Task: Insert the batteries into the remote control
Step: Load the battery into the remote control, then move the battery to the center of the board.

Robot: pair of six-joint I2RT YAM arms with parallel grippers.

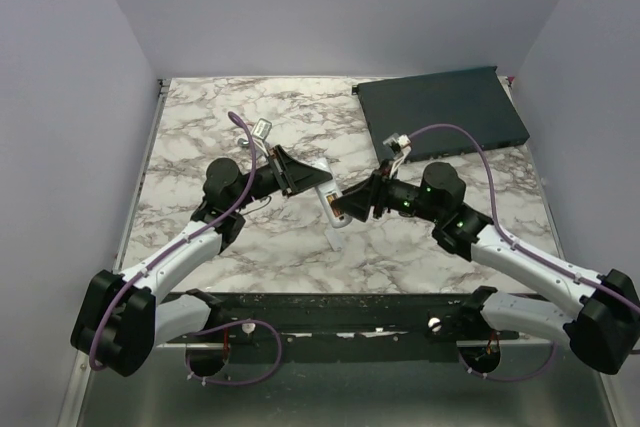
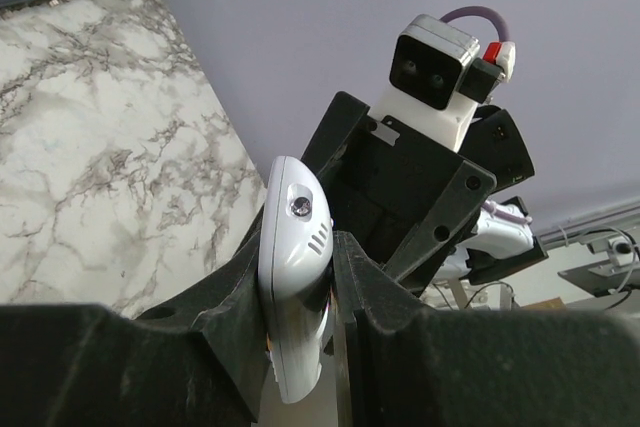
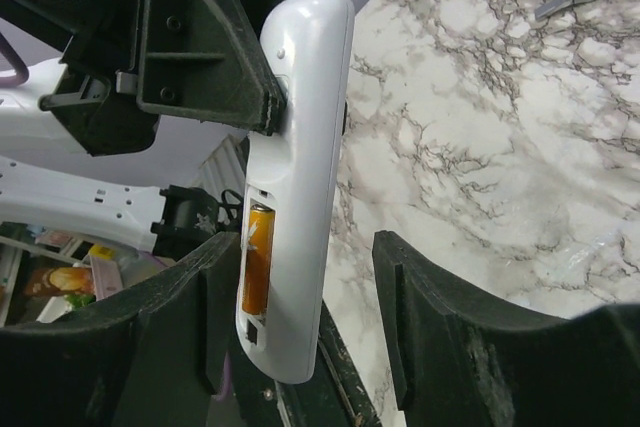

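The remote [image 1: 333, 209] is over the middle of the counter [image 1: 200, 117], between the left tool [image 2: 298, 277] and the right tool [image 3: 305, 257]. A battery [image 3: 257, 257] lies in it. A box [image 1: 443, 112] lies back right.

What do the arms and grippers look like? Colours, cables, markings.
Left arm and right arm: white shells, black joint housings, a purple cable along each. Green lights on the right arm's joints. Left gripper and right gripper: matte black, two fingers each. Right wrist camera grey-white, red plug.

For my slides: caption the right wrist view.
Left gripper clamps the remote control, one battery loaded, its end between the jaws of the open right gripper.
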